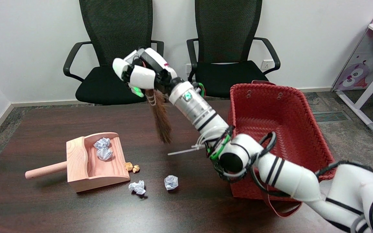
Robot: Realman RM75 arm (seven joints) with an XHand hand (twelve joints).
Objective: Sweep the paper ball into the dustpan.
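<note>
With its fingers wrapped tight around the handle, the right hand (142, 75) holds the small broom (160, 120) in the air, bristles hanging clear above the table (28, 207). Two white paper balls (103, 149) lie inside the wooden dustpan (91, 163). Two more white balls (154, 185) sit on the table just in front of it. Red basket (277, 129) stands to the right.

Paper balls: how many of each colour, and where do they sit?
White, in the dustpan: 2
White, on the table: 2
Orange, on the table beside the dustpan: 2
Total: 6
</note>
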